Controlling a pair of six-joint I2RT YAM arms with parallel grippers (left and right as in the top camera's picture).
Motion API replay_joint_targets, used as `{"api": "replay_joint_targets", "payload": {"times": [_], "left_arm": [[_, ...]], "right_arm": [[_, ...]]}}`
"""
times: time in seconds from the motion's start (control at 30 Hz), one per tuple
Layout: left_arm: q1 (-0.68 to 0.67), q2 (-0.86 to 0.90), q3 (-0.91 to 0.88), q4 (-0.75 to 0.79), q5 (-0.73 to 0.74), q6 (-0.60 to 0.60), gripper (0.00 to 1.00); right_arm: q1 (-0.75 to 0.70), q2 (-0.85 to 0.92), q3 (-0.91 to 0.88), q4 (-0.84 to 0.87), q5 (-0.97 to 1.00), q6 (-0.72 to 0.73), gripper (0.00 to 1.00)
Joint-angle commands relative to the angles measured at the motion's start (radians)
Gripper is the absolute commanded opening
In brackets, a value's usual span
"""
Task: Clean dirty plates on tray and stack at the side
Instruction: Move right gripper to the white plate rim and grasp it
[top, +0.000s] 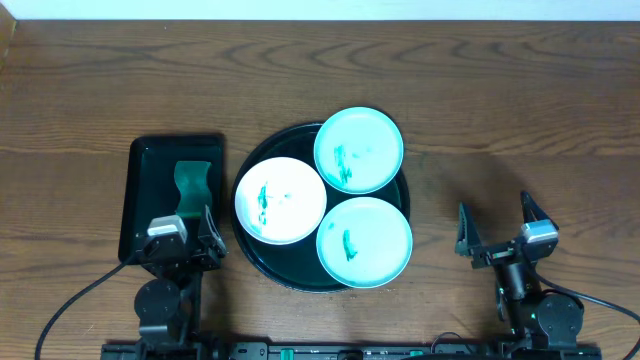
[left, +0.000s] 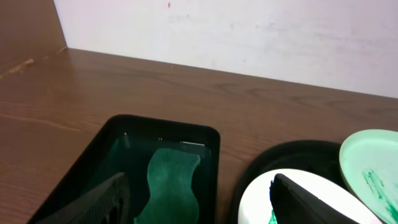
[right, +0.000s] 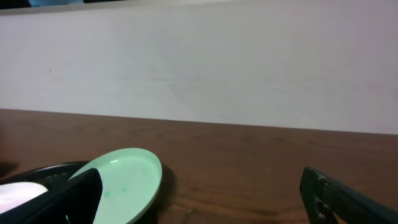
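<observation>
Both my left pincer (top: 185, 224) and right pincer (top: 497, 222) stand open and empty, the three smeared small round plates (top: 364, 241) sitting on the large round black tray (top: 262, 268) between them, the white plate (top: 280, 200) nearest the left one, with what looks like a green sponge (top: 192, 183) straight ahead of that pincer.

On the round tray (top: 272, 268) sit the left plate (top: 280, 200), the far plate (top: 358, 150) and the near plate (top: 364, 241); the small tray (top: 140, 200) lies just left, the sponge (top: 192, 185) in it, my left gripper (top: 185, 224) over its near end; my right gripper (top: 495, 215) well right.
</observation>
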Motion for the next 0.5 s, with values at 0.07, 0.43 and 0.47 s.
{"api": "replay_joint_targets", "payload": {"times": [0.07,0.43,0.47], "left_arm": [[-0.003,0.077,0.103,-0.008,-0.008,0.015,0.73],[-0.003,0.479,0.428,-0.161,-0.004,0.024,0.73],[-0.003,0.520,0.466,-0.187,-0.003,0.024,0.73]], "right_arm": [[-0.003,0.033,0.048,-0.007,-0.048,-0.013,0.99],[-0.003,0.426,0.348,-0.160,-0.096,-0.016,0.99],[-0.003,0.473,0.390,-0.187,-0.109,-0.025,0.99]]}}
